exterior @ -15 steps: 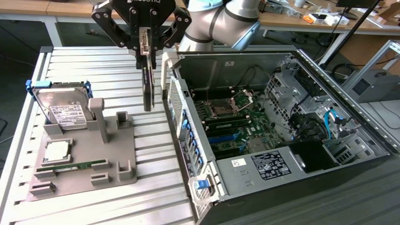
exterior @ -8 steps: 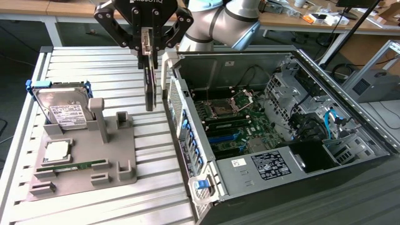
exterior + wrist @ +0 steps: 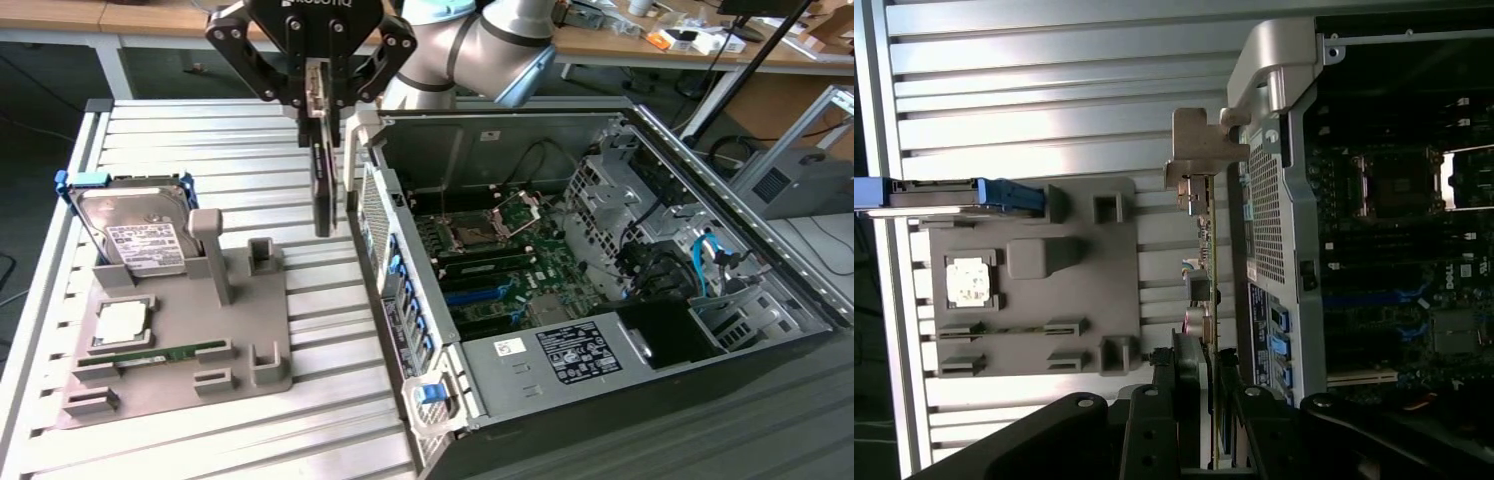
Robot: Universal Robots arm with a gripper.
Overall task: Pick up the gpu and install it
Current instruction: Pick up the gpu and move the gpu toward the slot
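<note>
Your gripper (image 3: 320, 105) is clamped on the gpu (image 3: 322, 180), which hangs edge-down at upper centre of the exterior view, just beside the case (image 3: 378, 225); keep it vertical and clear of its wall

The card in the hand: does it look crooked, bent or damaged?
Nothing stands out. The card hangs straight down from the hand, gripped at its top, between the grey holder and the open computer case.

Table (image 3: 200, 130) bears grey holder (image 3: 187, 378) — computer case (image 3: 507, 150) (open).
</note>
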